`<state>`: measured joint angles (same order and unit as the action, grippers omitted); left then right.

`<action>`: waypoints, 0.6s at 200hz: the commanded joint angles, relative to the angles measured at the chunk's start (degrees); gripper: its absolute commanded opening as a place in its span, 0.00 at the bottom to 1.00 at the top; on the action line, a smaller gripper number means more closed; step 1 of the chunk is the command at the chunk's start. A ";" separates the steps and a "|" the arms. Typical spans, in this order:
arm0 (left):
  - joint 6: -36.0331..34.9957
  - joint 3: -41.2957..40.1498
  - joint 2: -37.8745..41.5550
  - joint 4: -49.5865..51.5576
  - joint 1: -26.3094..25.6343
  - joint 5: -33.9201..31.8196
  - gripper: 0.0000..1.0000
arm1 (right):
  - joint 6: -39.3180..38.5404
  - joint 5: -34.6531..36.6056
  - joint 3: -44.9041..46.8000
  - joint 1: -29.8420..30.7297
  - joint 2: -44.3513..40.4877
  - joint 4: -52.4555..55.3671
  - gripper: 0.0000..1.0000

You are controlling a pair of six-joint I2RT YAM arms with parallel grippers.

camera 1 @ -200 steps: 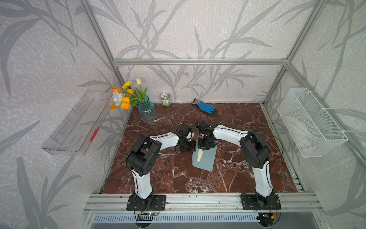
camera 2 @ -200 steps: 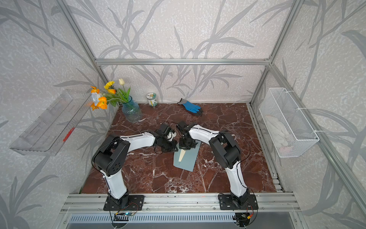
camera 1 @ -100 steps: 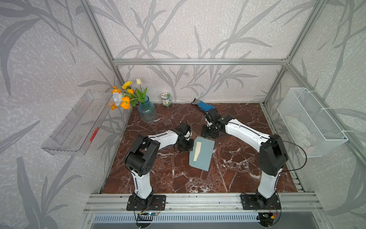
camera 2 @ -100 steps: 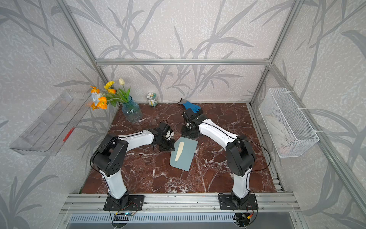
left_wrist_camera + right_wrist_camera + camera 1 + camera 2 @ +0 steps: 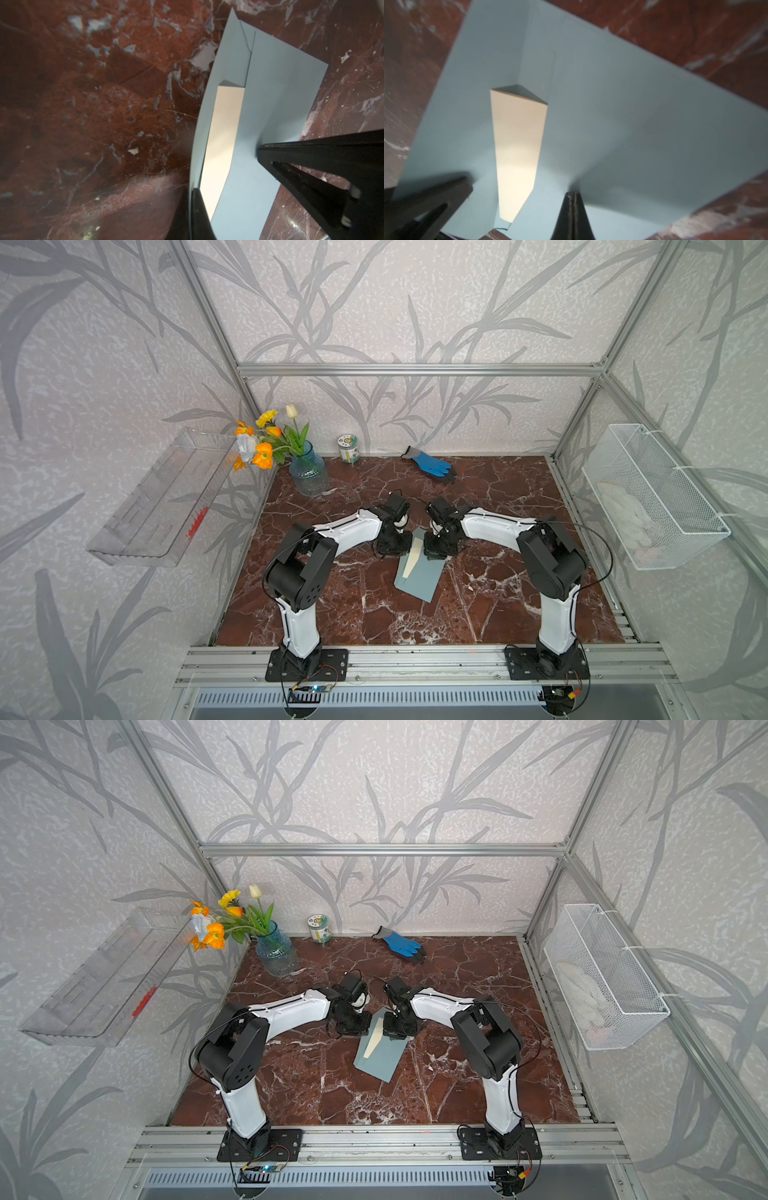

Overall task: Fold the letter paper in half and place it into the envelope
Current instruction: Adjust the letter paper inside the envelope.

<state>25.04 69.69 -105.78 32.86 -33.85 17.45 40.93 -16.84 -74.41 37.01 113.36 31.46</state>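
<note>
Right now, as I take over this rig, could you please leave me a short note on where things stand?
Left gripper: shut on one layer of the envelope at its mouth.
Right gripper: shut, its tips resting on the flat face of the envelope.
Envelope: on the table, only its left edge raised.
Letter paper: in the mouth, a cream strip showing.
Done: paper started into the envelope.
Left: seat it fully, then release. How deep it sits cannot be seen.

Grey leaf-patterned wallpaper [image 5: 415, 302] lines an aluminium frame [image 5: 415, 369] around a red-brown marble tabletop [image 5: 498, 497]; a clear shelf [image 5: 158, 506] and white wire basket [image 5: 665, 489] hang on opposite walls.
</note>
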 commanded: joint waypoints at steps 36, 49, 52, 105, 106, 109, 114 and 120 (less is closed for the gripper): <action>-0.97 3.41 -1.41 4.85 -3.07 -4.18 0.07 | -0.49 -1.89 -0.13 -0.19 3.26 -2.02 0.00; -0.70 3.76 -1.66 4.68 -3.56 -3.69 0.13 | -0.28 -2.08 0.45 -0.24 3.44 -2.48 0.00; -0.62 3.86 -1.75 4.67 -3.70 -3.52 0.15 | -0.16 -2.25 0.63 -0.32 3.51 -2.69 0.00; 1.52 6.16 -5.64 5.02 -6.42 -1.57 0.29 | -0.13 -3.45 1.34 -1.59 1.50 -3.80 0.00; 1.56 6.20 -5.74 4.98 -6.46 -1.60 0.29 | -0.14 -3.50 1.36 -1.59 1.51 -3.79 0.00; 1.71 6.26 -5.91 4.95 -6.49 -1.65 0.29 | -0.15 -3.65 1.27 -1.66 1.59 -3.88 0.00; 1.84 6.46 -6.12 4.93 -6.70 -1.63 0.28 | -0.15 -4.00 1.25 -1.67 1.63 -3.94 0.00; 2.02 6.66 -6.32 5.08 -6.75 -1.70 0.27 | -0.05 -4.37 1.22 -1.81 1.59 -3.94 0.00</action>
<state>26.04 74.76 -110.17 37.04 -39.09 15.03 40.69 -21.15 -74.00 35.66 114.41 27.64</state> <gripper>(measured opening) 0.280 0.047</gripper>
